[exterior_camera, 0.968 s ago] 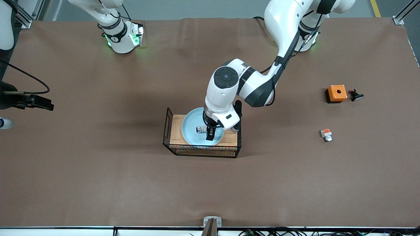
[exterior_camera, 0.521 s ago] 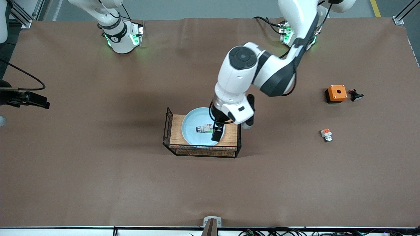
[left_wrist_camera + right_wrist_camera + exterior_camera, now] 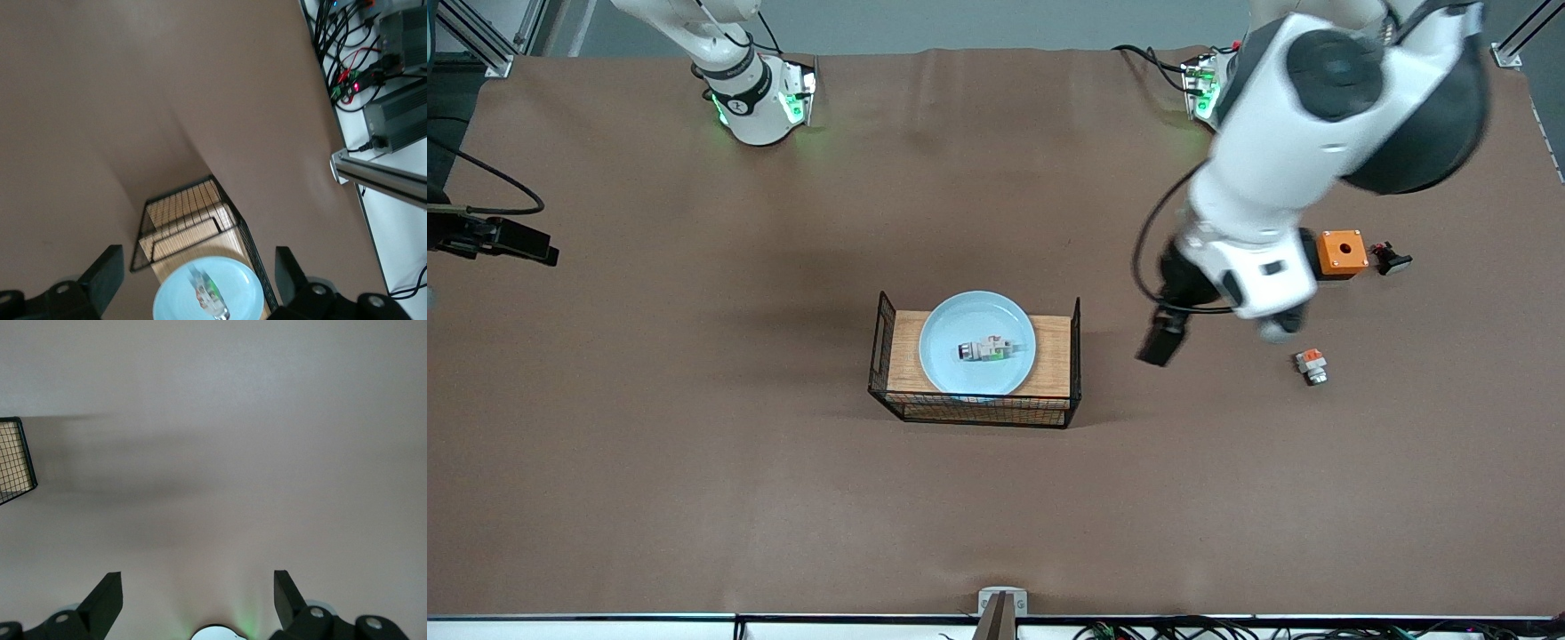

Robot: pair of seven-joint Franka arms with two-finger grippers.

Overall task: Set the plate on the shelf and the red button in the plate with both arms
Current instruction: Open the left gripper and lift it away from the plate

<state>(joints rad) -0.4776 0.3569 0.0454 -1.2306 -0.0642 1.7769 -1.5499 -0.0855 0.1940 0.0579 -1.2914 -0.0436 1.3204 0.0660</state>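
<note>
Front view: the plate (image 3: 977, 343) is seen lying in a black wire basket (image 3: 885, 342) with a wooden floor, near the middle of the table (image 3: 694, 462). The red button (image 3: 983, 350) lies on its side on the plate, about at its centre. The left gripper (image 3: 1161, 339) hangs in the air over bare table between the basket and a small white piece with an orange-red block (image 3: 1311, 365). An orange box with a hole (image 3: 1340, 252) and a small black part (image 3: 1390, 259) just beside it sit toward the left arm's end of the table. The right gripper (image 3: 503, 242) is held at the edge of the frame at the right arm's end, where that arm waits.

Left wrist view: the jaws are shown wide apart with nothing between them, which the front view does not resolve. The basket (image 3: 193, 223), plate (image 3: 175, 299) and button (image 3: 209, 298) are seen from above, with cables and power supplies off the table edge.

Right wrist view: the right gripper's (image 3: 198, 597) jaws are likewise apart and empty, over bare table; only a corner of the basket (image 3: 16, 460) is caught.
</note>
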